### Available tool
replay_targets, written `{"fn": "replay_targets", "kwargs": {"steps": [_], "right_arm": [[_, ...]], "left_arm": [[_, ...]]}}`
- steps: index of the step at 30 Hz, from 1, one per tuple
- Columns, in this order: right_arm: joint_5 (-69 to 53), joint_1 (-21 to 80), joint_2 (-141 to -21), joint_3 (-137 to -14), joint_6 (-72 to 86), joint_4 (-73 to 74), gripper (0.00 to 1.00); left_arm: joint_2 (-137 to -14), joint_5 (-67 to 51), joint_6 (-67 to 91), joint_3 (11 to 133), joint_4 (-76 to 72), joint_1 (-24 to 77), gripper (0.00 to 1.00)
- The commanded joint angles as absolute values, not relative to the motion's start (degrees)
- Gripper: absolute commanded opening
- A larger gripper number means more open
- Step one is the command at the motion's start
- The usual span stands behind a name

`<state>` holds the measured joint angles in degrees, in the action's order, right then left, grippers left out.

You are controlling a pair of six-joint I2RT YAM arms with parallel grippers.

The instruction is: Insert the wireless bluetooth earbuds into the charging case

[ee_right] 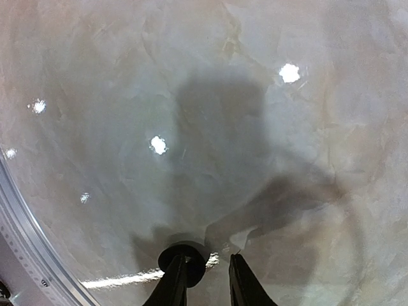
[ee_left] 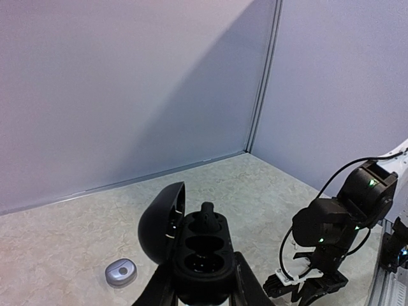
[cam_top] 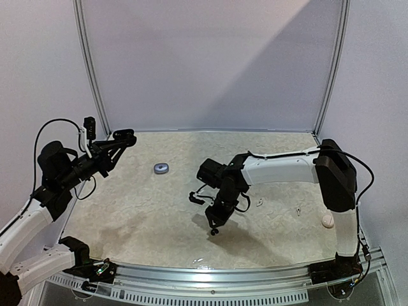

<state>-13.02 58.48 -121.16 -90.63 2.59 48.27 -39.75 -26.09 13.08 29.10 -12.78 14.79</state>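
My left gripper is shut on a black charging case and holds it above the table at the left. Its lid stands open to the left. One black earbud sits in the far slot; the near slot looks empty. My right gripper points down at the table near its front middle, jaws a little apart. A black earbud lies on the table at the left fingertip, partly hidden behind it; it reaches partly into the gap between the fingers.
A small grey oval case lies on the table between the arms, also in the left wrist view. A pale pinkish object lies by the right arm's base. Small white bits lie right of the right gripper. The metal front rail runs close by.
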Motion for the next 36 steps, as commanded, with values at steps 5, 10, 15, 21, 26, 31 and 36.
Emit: {"fn": "replay_targets", "kwargs": {"steps": [5, 10, 15, 21, 26, 31, 36], "right_arm": [[-14.62, 58.37, -122.71, -87.36, 3.93, 47.1, 0.19], [-15.01, 58.4, -122.12, -86.05, 4.75, 46.99, 0.17], [-15.85, 58.94, -119.11, -82.84, 7.32, 46.54, 0.18], [-16.54, 60.1, -116.75, -79.77, 9.21, 46.15, 0.18], [-17.73, 60.53, -116.64, -78.8, 10.2, 45.21, 0.19], [-17.84, 60.87, -115.87, -77.83, 11.04, 44.32, 0.17], [-18.86, 60.86, -115.27, -77.53, 11.46, 43.15, 0.1]], "left_arm": [[-39.29, -25.6, 12.77, 28.1, -13.45, 14.03, 0.0], [-39.21, -25.53, 12.69, 28.21, -13.35, 14.02, 0.0], [-39.27, -25.47, 12.46, 28.22, -13.09, 14.04, 0.0], [-39.68, -25.56, 12.68, 27.87, -13.95, 14.01, 0.0], [-39.82, -25.75, 12.52, 28.18, -13.79, 14.03, 0.0], [-39.86, -25.75, 12.42, 28.13, -13.87, 13.99, 0.0], [-39.84, -25.84, 12.49, 27.98, -13.8, 14.03, 0.0]]}}
